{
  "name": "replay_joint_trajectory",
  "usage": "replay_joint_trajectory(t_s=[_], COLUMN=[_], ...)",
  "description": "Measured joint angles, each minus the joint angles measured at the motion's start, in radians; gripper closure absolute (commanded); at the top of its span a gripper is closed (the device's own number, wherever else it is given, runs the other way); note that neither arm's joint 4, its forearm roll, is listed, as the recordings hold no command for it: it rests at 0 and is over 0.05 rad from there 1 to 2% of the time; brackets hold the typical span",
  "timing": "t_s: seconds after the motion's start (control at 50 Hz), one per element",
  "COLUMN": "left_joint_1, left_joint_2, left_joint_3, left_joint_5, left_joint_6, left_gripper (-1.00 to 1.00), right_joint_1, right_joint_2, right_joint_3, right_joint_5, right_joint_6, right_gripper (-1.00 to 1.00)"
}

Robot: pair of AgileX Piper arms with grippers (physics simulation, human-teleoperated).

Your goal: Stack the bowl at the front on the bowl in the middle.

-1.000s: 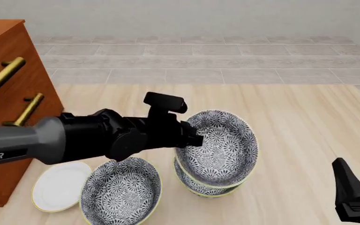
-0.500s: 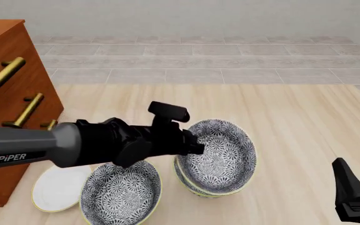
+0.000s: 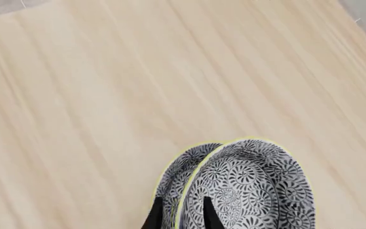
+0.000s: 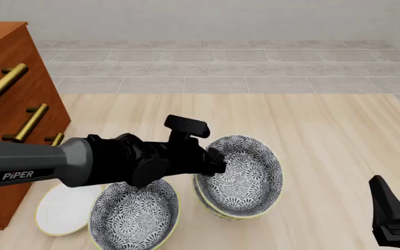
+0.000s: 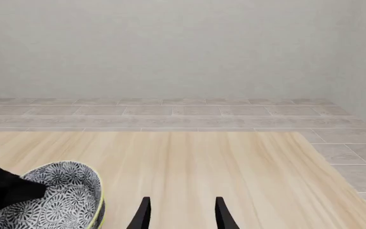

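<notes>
My left gripper (image 4: 214, 160) is shut on the near-left rim of a floral bowl with a pale yellow rim, the bowl from the front (image 4: 247, 174). This bowl tilts slightly and rests in the matching bowl in the middle (image 4: 214, 207), which shows only as a crescent beneath it. In the left wrist view the fingers (image 3: 154, 218) pinch the upper bowl's (image 3: 253, 188) rim, and the lower bowl (image 3: 175, 177) peeks out beside it. My right gripper (image 5: 183, 215) is open and empty at the table's front right, well away from the stack (image 5: 55, 200).
A third floral bowl (image 4: 134, 214) sits at the front left, partly under my left arm. Beside it lies a flat white plate (image 4: 61, 209). A wooden dresser (image 4: 9, 78) with brass handles stands at the left edge.
The left gripper has lowered the held bowl. It has gone from steeply tilted above the lower bowl to nearly nested in it. The right arm has not moved.
</notes>
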State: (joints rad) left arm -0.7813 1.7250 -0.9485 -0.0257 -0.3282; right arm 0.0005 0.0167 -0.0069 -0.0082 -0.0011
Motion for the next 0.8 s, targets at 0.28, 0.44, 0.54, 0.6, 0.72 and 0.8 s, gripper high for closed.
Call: replay_joint_trajectory(t_s=[0.28, 0.44, 0.54, 0.6, 0.72, 0.8], left_joint_1=[0.009, 0.014, 0.018, 0.02, 0.024, 0.031], left_joint_2=[-0.039, -0.063, -0.086, -0.105, -0.16, -0.208], left_joint_3=[0.005, 0.007, 0.009, 0.013, 0.024, 0.042], left_joint_5=[0.004, 0.011, 0.021, 0.028, 0.053, 0.071], left_joint_6=[0.024, 0.037, 0.045, 0.049, 0.052, 0.056], left_gripper=[-1.0, -1.0, -1.0, -1.0, -1.0, -1.0], right_joint_1=[0.0, 0.0, 0.0, 0.0, 0.0, 0.0], right_joint_2=[0.0, 0.0, 0.0, 0.0, 0.0, 0.0], right_joint_3=[0.0, 0.0, 0.0, 0.0, 0.0, 0.0], right_joint_5=[0.0, 0.0, 0.0, 0.0, 0.0, 0.0], right_joint_6=[0.0, 0.0, 0.0, 0.0, 0.0, 0.0], right_gripper=[-1.0, -1.0, -1.0, -1.0, -1.0, -1.0])
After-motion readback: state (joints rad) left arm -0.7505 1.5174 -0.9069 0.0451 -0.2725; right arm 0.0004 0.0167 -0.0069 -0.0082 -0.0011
